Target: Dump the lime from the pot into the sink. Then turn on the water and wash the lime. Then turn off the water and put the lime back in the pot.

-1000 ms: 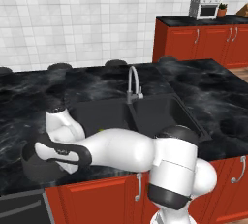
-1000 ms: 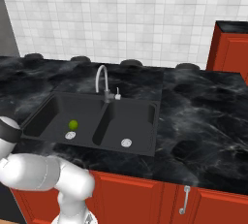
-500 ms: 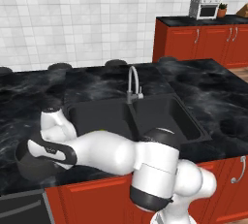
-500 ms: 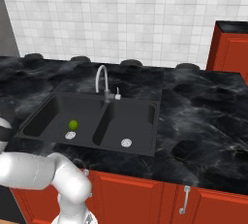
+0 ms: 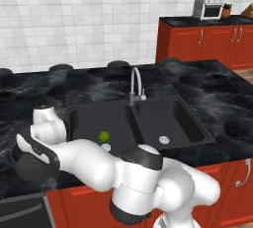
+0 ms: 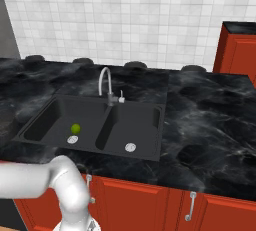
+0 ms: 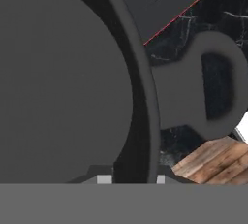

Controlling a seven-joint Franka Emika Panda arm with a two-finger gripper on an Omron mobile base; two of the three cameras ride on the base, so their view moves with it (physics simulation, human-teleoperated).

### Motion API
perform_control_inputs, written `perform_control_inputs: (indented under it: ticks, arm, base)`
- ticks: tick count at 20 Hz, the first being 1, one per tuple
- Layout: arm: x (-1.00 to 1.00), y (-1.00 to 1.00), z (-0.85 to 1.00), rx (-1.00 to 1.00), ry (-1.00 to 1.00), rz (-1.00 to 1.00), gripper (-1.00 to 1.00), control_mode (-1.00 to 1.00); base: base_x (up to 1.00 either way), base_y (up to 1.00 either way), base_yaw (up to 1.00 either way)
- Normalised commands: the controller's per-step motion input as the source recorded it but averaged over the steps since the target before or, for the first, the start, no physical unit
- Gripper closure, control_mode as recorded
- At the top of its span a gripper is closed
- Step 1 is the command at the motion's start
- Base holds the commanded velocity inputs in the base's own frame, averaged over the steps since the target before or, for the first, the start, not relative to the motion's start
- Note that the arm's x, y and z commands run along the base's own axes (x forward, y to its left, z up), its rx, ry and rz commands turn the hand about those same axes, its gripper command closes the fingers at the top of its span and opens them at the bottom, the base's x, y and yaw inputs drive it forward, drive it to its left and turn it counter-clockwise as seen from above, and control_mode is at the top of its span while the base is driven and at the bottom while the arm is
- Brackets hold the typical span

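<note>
Straddling pot (image 7: 72, 87) rim, claw (image 7: 130, 177) ajar.

The white arm stretches low to the far left, its gripper (image 7: 131, 178) pointing down, fingers slightly parted.

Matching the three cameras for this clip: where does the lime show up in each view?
Left base view: the lime lies in the sink's left basin, just above that basin's drain.
Right base view: the lime sits in the left basin, beside its drain.
Hand view: no lime here.
Shared landmark: the faucet, behind the divider between basins.
</note>
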Motion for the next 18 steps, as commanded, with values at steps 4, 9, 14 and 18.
perform_control_inputs:
  ticks: [4, 9, 14, 18]
  arm:
    - [-0.06, -0.24, 0.0, 0.0, 0.03, 0.06, -1.0, -1.0]
    - [-0.42, -0.57, 0.12, 0.0, 0.0, 0.04, -1.0, -1.0]
    - [-0.44, -0.65, 0.42, 0.01, 0.0, 0.0, -1.0, -1.0]
    - [-0.07, -0.43, 0.7, 0.14, -0.03, 0.02, -1.0, -1.0]
  base:
    - [0.0, 0.0, 0.0]
    - [0.0, 0.0, 0.0]
    - [0.0, 0.0, 0.0]
    - [0.0, 0.0, 0.0]
